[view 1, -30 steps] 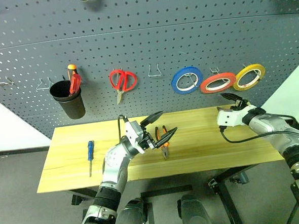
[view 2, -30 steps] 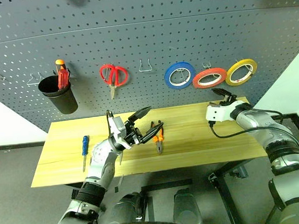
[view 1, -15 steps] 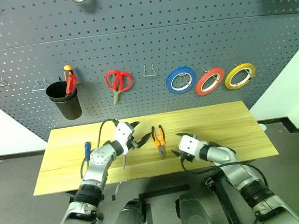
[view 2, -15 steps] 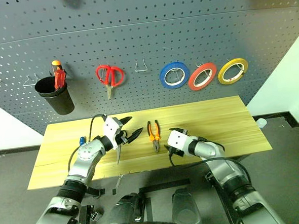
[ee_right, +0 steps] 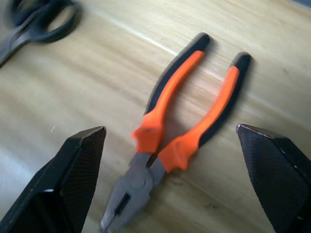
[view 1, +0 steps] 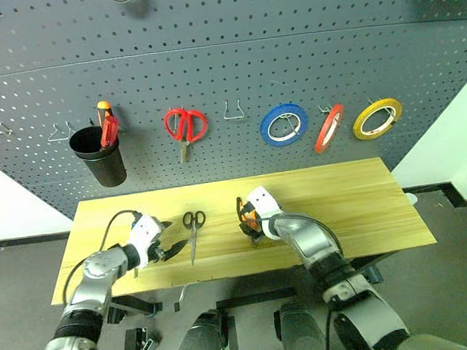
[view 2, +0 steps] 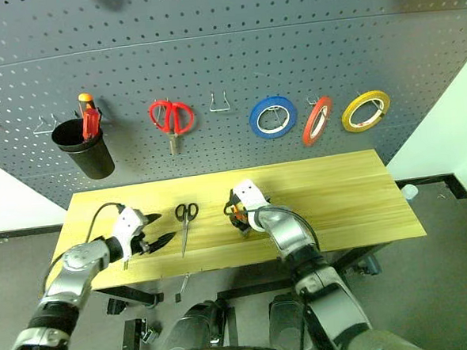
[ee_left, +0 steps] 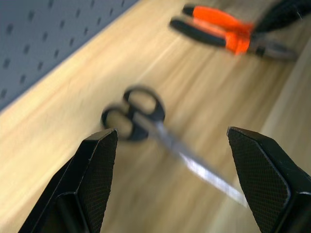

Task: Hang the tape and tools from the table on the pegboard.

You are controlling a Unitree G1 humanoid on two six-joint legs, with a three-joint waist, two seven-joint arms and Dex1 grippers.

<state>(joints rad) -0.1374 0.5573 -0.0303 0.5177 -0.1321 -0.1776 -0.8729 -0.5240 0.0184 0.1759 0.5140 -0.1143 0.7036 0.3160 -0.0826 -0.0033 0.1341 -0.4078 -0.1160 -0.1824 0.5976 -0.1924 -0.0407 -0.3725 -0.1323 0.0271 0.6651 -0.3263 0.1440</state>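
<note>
1. The pliers [ee_right: 182, 131], with orange-and-black handles and grey steel jaws, are seen lying flat near the middle of the table [view 1: 354, 207], handles spread in a narrow V and pointing toward the pegboard [view 1: 234, 56].
2. The right gripper [ee_right: 170, 160] is held just above the pliers with its fingers spread wide to either side of the pivot; nothing is grasped.
3. The step in hand is judged to be the pick-up of the pliers. A lowering and a closing across the handles near the pivot would be called for next, then a lift to a free hook [view 1: 233, 111].
4. The small black-handled scissors [view 1: 192, 229] lie flat on the table, just left of the pliers, blades toward the near edge.
5. The left gripper [ee_left: 170, 160] is poised low before the scissors, released and empty.
6. The red tape [view 1: 329, 128] is already hung on the pegboard, between the blue ring [view 1: 284, 125] and the yellow ring [view 1: 377, 119].
7. The screwdriver cannot be made out.
</note>
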